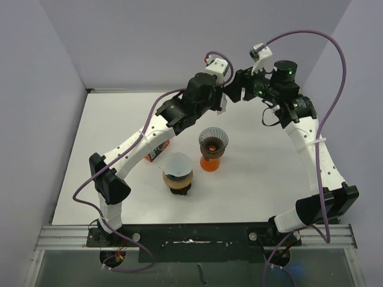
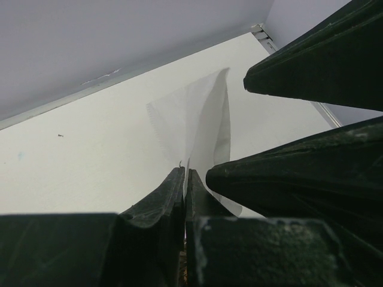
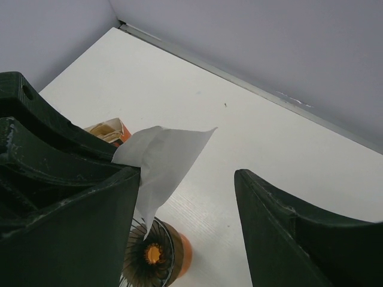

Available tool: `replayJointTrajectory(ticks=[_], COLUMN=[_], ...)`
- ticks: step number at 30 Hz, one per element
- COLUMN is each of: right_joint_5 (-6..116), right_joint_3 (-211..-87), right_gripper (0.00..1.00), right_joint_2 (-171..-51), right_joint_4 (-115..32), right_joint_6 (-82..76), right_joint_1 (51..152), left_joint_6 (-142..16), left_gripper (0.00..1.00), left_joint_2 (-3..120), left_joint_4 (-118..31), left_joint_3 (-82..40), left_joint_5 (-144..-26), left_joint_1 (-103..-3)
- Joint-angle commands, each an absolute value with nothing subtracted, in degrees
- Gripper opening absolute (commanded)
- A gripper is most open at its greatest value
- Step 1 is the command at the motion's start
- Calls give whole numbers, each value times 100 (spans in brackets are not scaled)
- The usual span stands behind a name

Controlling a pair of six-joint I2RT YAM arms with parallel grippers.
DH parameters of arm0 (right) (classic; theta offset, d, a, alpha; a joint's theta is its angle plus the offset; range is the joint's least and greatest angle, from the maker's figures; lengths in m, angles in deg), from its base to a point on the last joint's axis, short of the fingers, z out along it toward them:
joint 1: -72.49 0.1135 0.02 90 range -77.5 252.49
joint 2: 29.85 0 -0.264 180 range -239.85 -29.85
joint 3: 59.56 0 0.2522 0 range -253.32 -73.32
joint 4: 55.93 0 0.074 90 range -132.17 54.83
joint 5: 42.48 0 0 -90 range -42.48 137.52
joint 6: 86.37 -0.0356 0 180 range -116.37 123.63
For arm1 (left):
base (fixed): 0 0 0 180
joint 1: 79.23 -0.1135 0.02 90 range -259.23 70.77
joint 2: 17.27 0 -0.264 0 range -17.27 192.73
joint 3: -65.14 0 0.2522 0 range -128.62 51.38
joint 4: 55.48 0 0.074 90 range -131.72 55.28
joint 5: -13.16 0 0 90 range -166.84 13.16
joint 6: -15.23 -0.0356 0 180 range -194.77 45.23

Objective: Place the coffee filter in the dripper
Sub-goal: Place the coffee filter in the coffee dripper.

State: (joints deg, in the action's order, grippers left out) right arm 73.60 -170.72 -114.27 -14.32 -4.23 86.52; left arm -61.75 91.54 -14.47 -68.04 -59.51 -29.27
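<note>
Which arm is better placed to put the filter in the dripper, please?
Left, probably: the left fingers are shut on the filter; the right fingers stand open, holding nothing. The dripper stands close by.

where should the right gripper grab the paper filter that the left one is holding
Probably the free flap of the coffee filter, away from the corner the left gripper pinches shut. Come at its loose edge from the side, one finger per face: the paper sticks out thin and flat, and the right gripper is open beside it.
</note>
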Motion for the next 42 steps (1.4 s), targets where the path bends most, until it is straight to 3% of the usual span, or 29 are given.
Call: replayJointTrajectory(ticks=[1,19,42], right_joint_5=[7110,7882,7511], right_joint_3=[-17316,-17148,-16887], right_gripper=[65,68,67], right_joint_2=[-11320,-11059,-11221], right_joint_4=[-1518,-1684,-1653], right_joint_6=[-221,-444,-419], right_joint_1=[8727,8525,8660], left_joint_6=[-6211,-6220,-6184], left_gripper=[0,0,0], left_joint_2=[9176,9167,9176], left_joint_4=[-1631,-1631,-1623], left_joint_3=[-7087,-7077,-7088], left_joint_5=[-5865,-5811,-5825], left_joint_1=[-2888,-2889,-2890])
